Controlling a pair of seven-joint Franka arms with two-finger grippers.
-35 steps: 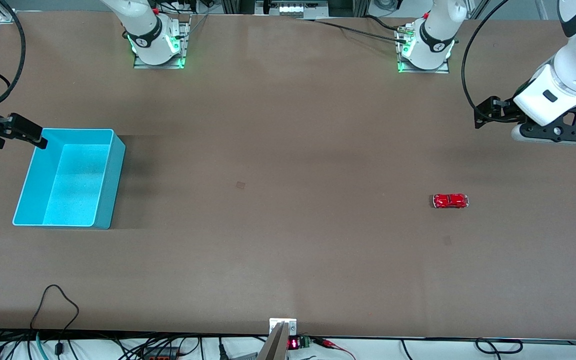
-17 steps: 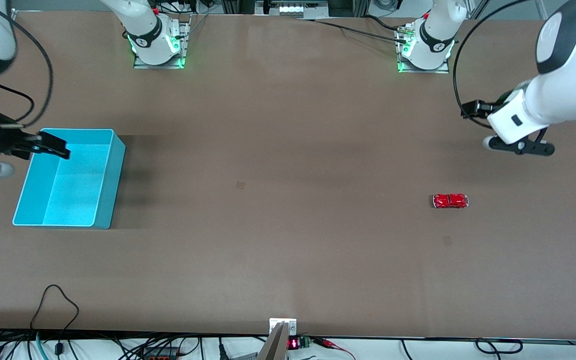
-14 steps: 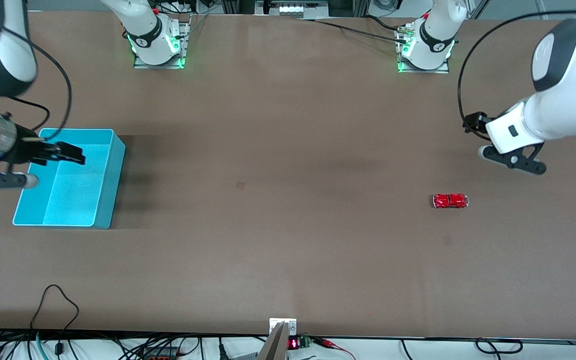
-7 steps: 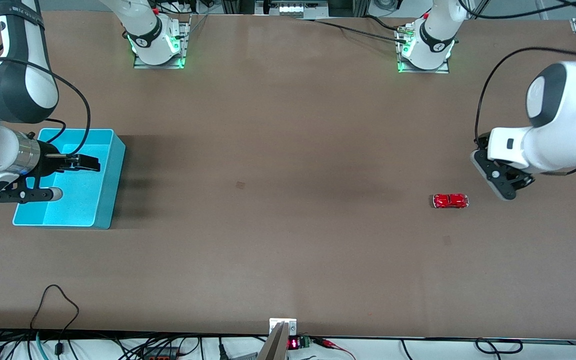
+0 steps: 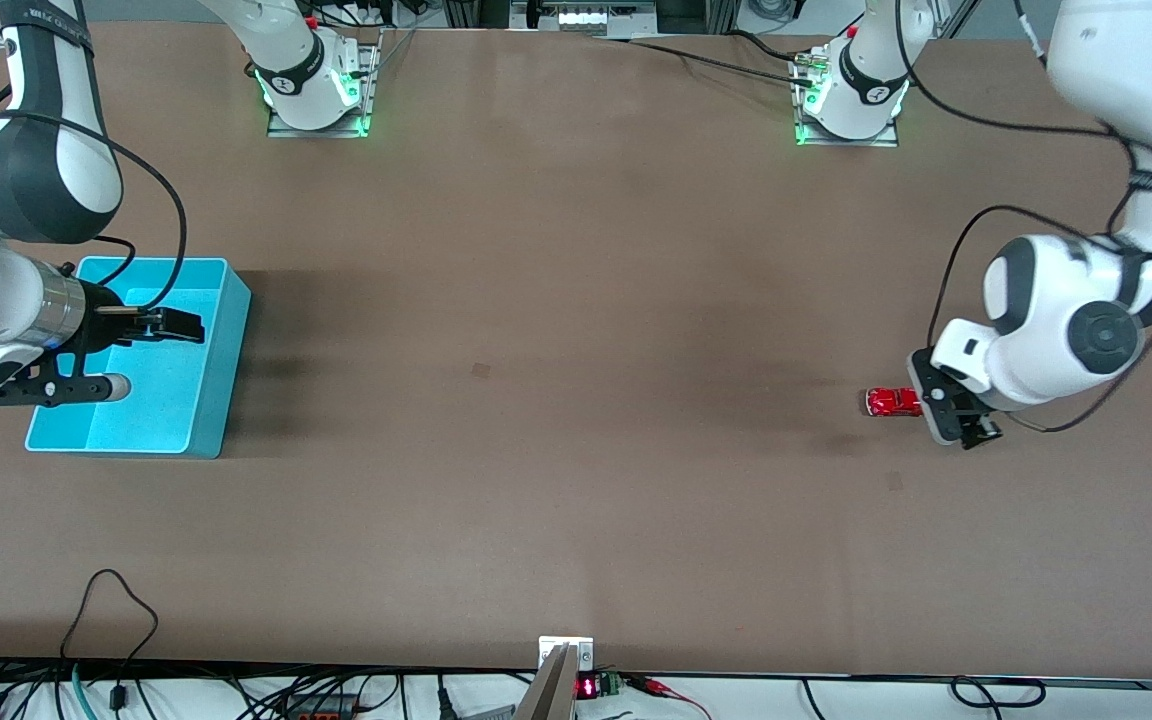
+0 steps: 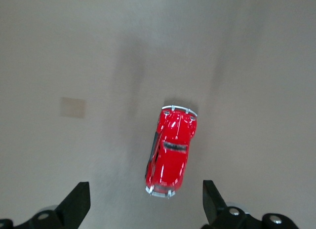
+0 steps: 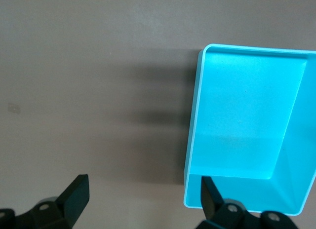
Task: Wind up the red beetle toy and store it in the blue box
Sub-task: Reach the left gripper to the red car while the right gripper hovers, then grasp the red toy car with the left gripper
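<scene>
Left gripper [image 6: 143, 209] hangs over the red beetle toy [image 6: 170, 151], jaws spread wide, the car lying on the counter [image 5: 576, 400] between the two fingertips [image 6: 76, 204] with bare brown surface all around it. Right gripper [image 7: 143, 207], jaws also released, hovers over the blue box [image 7: 247, 125], one finger above its rim. "FRANKA" lettering shows partly on the right arm's link

Left arm reaches down from its base with the wrist bent low, left pincer [image 6: 145, 204] pointing straight down, fingers spread wide. Right arm is folded near its end, right pincer [image 7: 143, 199] also spread wide, holding nothing.
</scene>
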